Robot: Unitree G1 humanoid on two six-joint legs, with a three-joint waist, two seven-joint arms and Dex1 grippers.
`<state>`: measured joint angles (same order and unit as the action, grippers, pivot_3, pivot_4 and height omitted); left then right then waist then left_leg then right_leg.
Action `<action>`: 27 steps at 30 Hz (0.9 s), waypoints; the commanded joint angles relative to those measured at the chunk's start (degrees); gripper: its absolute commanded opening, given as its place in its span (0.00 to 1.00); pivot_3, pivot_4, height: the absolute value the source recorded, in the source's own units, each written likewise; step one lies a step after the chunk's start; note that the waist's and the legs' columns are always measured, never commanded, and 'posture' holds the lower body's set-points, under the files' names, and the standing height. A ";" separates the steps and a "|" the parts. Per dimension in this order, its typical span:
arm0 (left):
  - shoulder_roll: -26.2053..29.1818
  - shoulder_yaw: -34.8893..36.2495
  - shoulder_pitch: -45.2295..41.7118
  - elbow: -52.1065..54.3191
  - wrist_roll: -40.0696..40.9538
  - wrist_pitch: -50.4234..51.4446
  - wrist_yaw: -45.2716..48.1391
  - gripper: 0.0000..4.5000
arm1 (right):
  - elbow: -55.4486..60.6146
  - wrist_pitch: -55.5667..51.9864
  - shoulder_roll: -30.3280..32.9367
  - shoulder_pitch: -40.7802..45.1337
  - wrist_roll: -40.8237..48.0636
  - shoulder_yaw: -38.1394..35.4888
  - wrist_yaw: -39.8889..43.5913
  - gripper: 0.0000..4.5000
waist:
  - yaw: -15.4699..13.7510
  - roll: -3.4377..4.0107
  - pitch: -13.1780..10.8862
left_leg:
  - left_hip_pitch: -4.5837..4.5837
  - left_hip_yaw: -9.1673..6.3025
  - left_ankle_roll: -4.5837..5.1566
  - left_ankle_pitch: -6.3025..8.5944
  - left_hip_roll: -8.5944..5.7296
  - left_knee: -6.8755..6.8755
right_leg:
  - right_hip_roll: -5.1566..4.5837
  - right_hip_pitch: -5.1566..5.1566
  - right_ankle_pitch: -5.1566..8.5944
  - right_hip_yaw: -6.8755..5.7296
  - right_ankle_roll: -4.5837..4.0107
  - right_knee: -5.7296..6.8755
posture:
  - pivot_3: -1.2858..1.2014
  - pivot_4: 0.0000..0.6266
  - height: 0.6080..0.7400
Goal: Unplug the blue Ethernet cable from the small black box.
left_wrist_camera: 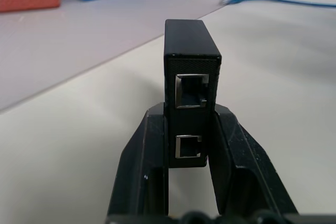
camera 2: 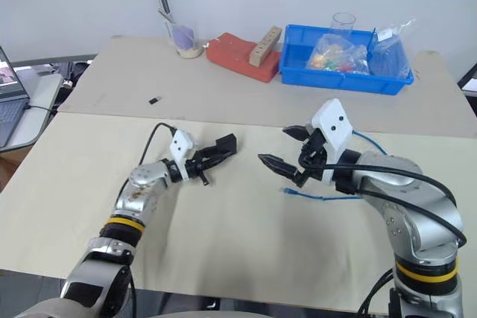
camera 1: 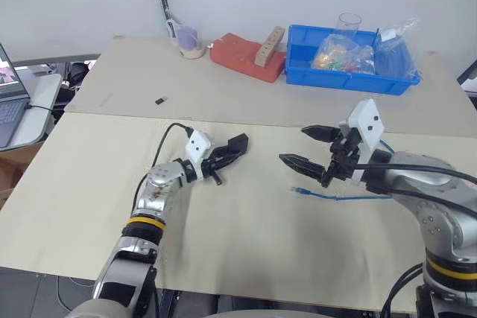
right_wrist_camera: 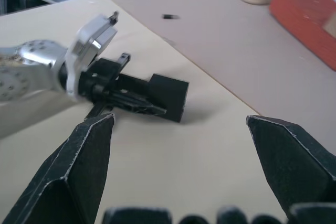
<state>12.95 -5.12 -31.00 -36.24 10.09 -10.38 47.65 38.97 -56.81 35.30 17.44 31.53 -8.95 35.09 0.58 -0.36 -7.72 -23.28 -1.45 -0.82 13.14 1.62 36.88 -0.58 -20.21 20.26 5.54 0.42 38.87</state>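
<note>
Left gripper (camera 1: 227,153) pinches the small black box (left_wrist_camera: 191,90), ports empty, while the right gripper (camera 1: 307,147) hangs spread; the blue Ethernet cable (camera 1: 339,197) lies at its five o'clock, so set the box down gently.

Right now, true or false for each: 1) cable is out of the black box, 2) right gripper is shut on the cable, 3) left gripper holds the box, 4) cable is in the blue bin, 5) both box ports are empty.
1) True. The blue Ethernet cable lies on the table, apart from the small black box.
2) False. The right gripper is open with nothing between its fingers; the cable lies on the table below it.
3) True. The left gripper is shut on the box.
4) False. The cable lies on the table, near the right arm; the blue bin stands farther back.
5) True. In the left wrist view both ports are empty.
</note>
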 commanded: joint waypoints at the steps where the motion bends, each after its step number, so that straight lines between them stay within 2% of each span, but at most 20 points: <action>1: -1.35 0.41 -3.28 -6.45 -2.84 -6.90 -3.10 0.12 | 2.85 1.01 0.31 -0.76 -0.31 -0.54 -2.62 0.99 | 0.03 0.00 0.01 | 0.00 0.01 0.00 0.00 -0.01 0.00 | 0.00 0.00 0.00 0.00 0.00 -0.01 | 0.52 0.24 1.00; 3: -2.05 0.69 -4.39 -9.55 -3.19 -8.93 -3.49 0.12 | 2.97 1.19 0.49 -1.08 -0.15 -0.53 -3.48 0.99 | 0.24 0.00 0.01 | 0.04 0.02 0.00 0.00 -0.09 0.00 | 0.02 0.00 0.00 0.02 0.00 -0.01 | 0.52 0.24 1.00; 5: -2.37 1.06 -5.08 -11.39 -3.06 -9.97 -3.16 0.35 | 2.86 1.39 0.76 -1.20 -0.10 -0.54 -4.02 1.00 | 0.26 0.01 0.02 | 0.06 0.02 0.00 0.00 -0.08 0.00 | 0.05 0.01 0.00 0.02 0.00 0.02 | 0.52 0.24 1.00; 7: -2.36 1.37 -5.20 -12.02 -2.75 -10.29 -2.43 0.53 | 2.68 1.57 1.06 -1.30 -0.07 -0.66 -4.35 1.00 | 0.24 0.01 0.02 | 0.06 0.02 0.00 0.00 -0.09 0.00 | 0.06 0.01 0.00 0.01 0.00 0.03 | 0.52 0.24 1.00; 11: -0.60 2.38 -3.01 -7.66 -1.26 -8.00 -0.65 0.98 | 1.84 2.59 2.29 -2.19 0.75 -1.64 -2.92 1.00 | 0.34 0.01 0.02 | 0.05 0.03 0.00 0.00 -0.09 -0.01 | 0.07 0.01 0.00 0.01 0.00 0.03 | 0.52 0.24 1.00; 15: 4.34 3.01 2.32 5.33 1.46 0.57 2.63 0.99 | -0.58 6.55 5.33 -5.51 1.97 -3.72 2.90 1.00 | 0.76 0.02 0.02 | 0.07 0.02 0.00 0.00 0.02 -0.04 | 0.17 0.01 0.00 0.01 0.00 0.04 | 0.52 0.24 1.00; 17: 8.89 2.96 6.47 16.22 3.54 8.44 5.33 0.99 | -2.62 9.77 7.37 -7.60 1.69 -4.72 6.43 1.00 | 1.00 0.02 0.02 | 0.11 0.02 0.00 0.00 0.08 -0.06 | 0.21 0.01 0.00 0.01 0.00 0.05 | 0.52 0.24 1.00; 21: 21.84 5.59 14.00 37.60 7.96 23.92 9.05 0.99 | -6.43 15.39 11.57 -10.92 1.12 -7.14 12.50 1.00 | 1.38 0.02 0.01 | 0.17 -0.01 0.00 0.00 0.22 -0.08 | 0.19 0.04 0.00 0.01 0.00 0.07 | 0.52 0.24 1.00; 24: 29.09 10.84 16.79 45.63 11.34 31.65 8.53 0.99 | -7.96 17.03 13.31 -13.14 1.81 -10.16 14.49 1.00 | 1.50 0.02 0.00 | 0.19 -0.01 0.00 0.00 0.23 -0.08 | 0.14 0.08 0.01 0.00 0.00 0.01 | 0.52 0.24 1.00; 27: 31.45 13.50 18.23 49.10 12.56 33.61 7.47 0.99 | -8.87 17.69 13.65 -15.45 1.34 -11.54 14.46 1.00 | 1.47 0.04 0.01 | 0.19 0.00 0.00 0.00 0.22 -0.09 | 0.12 0.11 0.01 0.00 0.01 -0.06 | 0.52 0.24 1.00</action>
<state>44.24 7.33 -13.20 10.29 21.06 22.28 55.66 29.69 -40.59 48.57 2.28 32.74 -18.38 49.42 2.05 -0.32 -7.70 -23.09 -1.44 -0.82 13.14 1.82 36.77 -0.51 -20.09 20.28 5.54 0.43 38.76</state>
